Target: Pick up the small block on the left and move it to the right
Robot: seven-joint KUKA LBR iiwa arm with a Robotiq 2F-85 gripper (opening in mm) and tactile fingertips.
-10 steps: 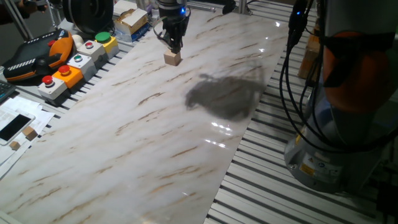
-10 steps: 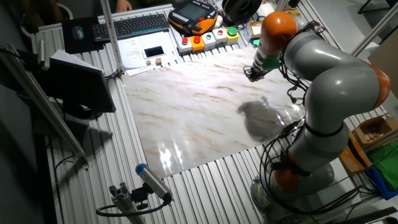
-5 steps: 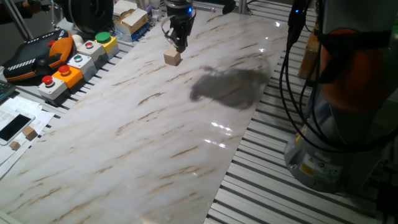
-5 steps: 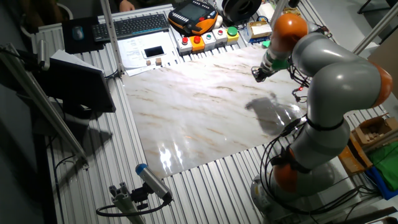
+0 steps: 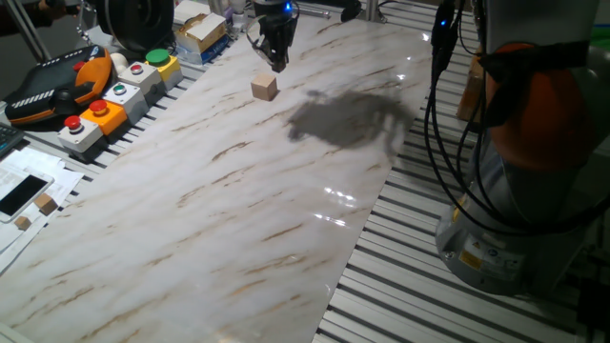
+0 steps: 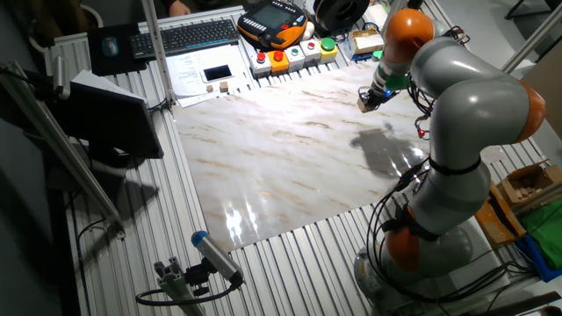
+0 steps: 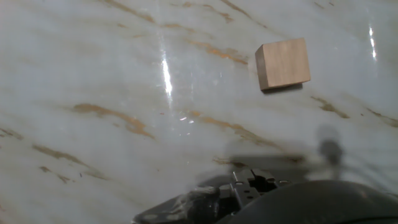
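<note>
My gripper (image 5: 277, 63) hangs above the far end of the table (image 5: 238, 219), clear of the marble-patterned top and holding nothing. Whether my fingers stand apart or together I cannot tell: in the fixed views they read as one dark tip, and the hand view shows only a blurred dark part of the hand along its lower edge. The small block (image 5: 265, 88) rests flat on the table, apart from my fingertips and just on the near side of them in one fixed view. In the hand view the small block (image 7: 283, 64) sits toward the upper right, one pale wooden face up, casting a thin shadow on the glossy surface. In the other fixed view my gripper (image 6: 368, 98) is at the end of the grey arm (image 6: 465, 96), with the block not clearly separable from it at that size. A dark shadow (image 5: 348, 119) of the arm lies on the table beside the block. Along the table's edge stands a row of button boxes (image 5: 114, 100), with an orange and black handheld controller (image 5: 59, 84) behind them. A phone (image 5: 21, 193) lies on papers, with a tinier wooden cube (image 5: 44, 204) next to it.
</note>
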